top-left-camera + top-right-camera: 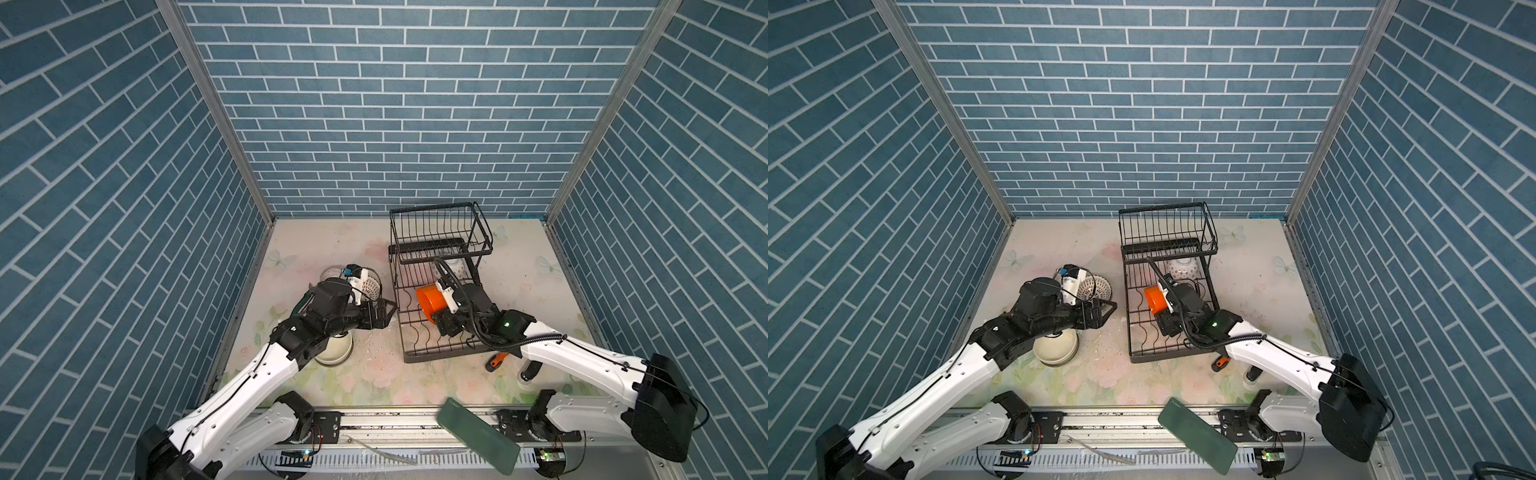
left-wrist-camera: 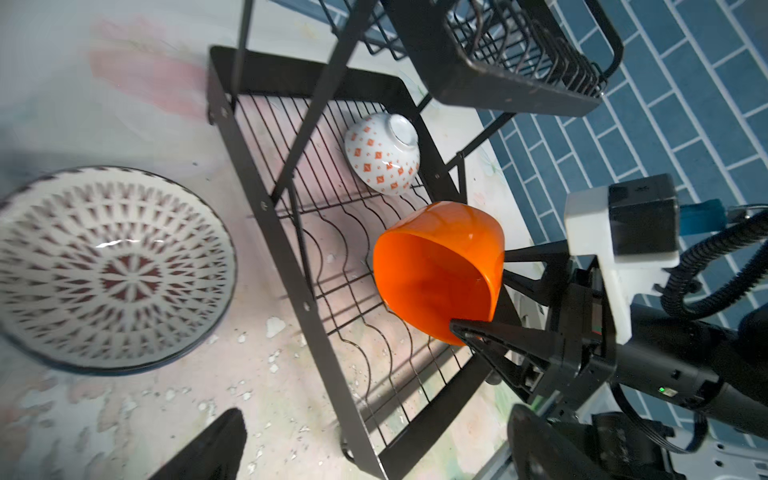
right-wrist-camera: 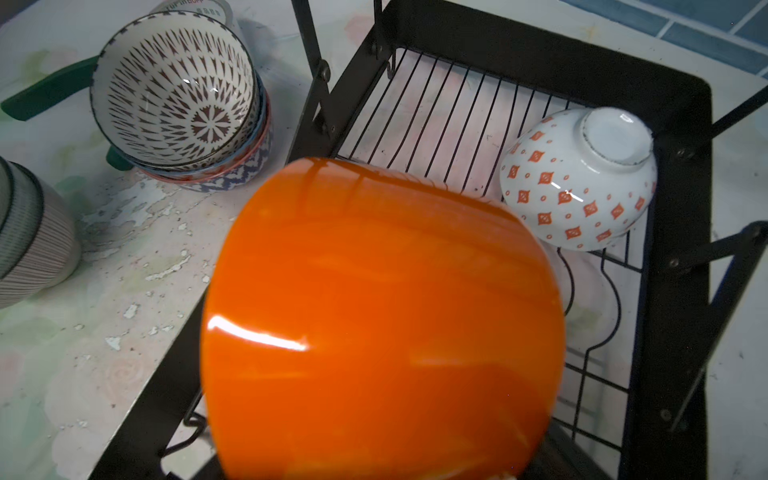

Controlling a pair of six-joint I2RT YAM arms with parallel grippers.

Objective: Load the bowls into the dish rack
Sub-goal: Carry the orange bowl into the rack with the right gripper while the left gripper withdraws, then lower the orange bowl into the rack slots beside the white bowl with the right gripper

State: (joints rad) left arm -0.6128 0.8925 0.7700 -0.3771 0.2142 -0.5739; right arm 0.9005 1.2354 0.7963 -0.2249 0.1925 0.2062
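Nearest, by the tabletop's left edge, a cream bowl (image 1: 334,353) sits under my left arm. My left hand (image 1: 388,313) is spread wide and empty beside the dish rack (image 2: 266,208). My right hand (image 2: 478,291) is clamped on the orange bowl (image 1: 428,301), which is tipped sideways over the lower tier. Farther back an orange-patterned bowl (image 2: 382,156) lies inverted in that tier. Stacked patterned bowls (image 3: 174,95) stand left of the rack.
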